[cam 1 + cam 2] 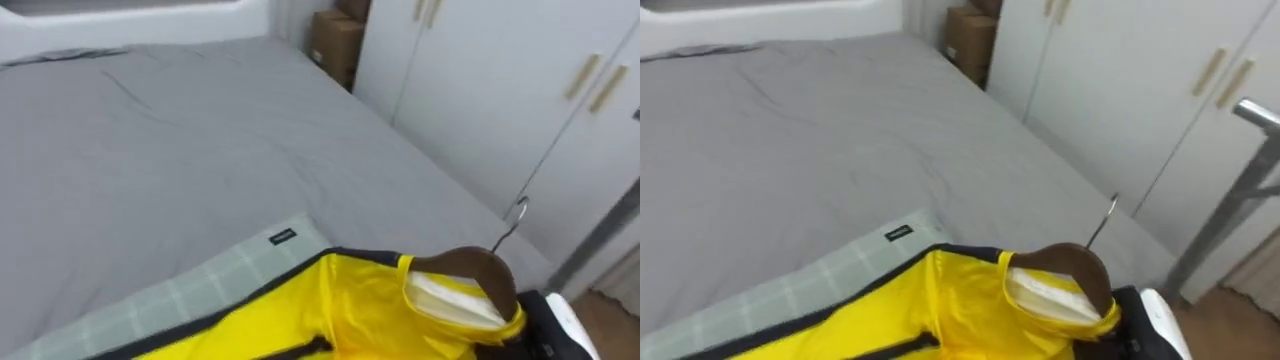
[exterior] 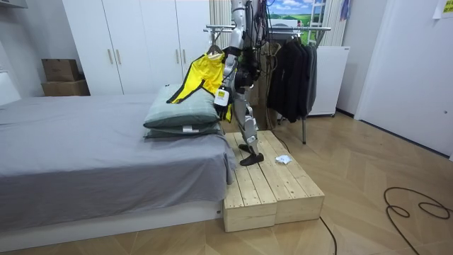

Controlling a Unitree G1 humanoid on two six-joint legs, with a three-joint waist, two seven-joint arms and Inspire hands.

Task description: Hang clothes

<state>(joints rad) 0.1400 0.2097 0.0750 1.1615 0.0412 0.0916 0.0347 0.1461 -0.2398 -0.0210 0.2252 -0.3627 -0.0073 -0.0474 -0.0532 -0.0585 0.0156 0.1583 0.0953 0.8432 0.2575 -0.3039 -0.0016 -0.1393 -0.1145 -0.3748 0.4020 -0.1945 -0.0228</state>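
Note:
A yellow shirt with black trim (image 1: 330, 315) hangs on a brown wooden hanger (image 1: 478, 268) whose metal hook (image 1: 512, 222) points up to the right. The shirt's lower part lies over grey-green pillows (image 1: 190, 290) at the bed's end. My right hand (image 1: 560, 318) shows as a black and white shape just right of the hanger, its fingers hidden behind the shirt. In the room view I stand on a wooden platform (image 2: 272, 188) beside the bed, with the yellow shirt (image 2: 202, 74) raised at chest height. My left hand (image 2: 225, 86) is small there, close under the shirt.
The grey bed (image 1: 200, 150) stretches ahead and left. White wardrobe doors (image 1: 500, 70) stand to the right, with cardboard boxes (image 1: 335, 45) at the corner. A clothes rack (image 2: 283, 30) with dark garments (image 2: 290, 78) stands behind me. A rack post (image 1: 1230, 200) rises at right.

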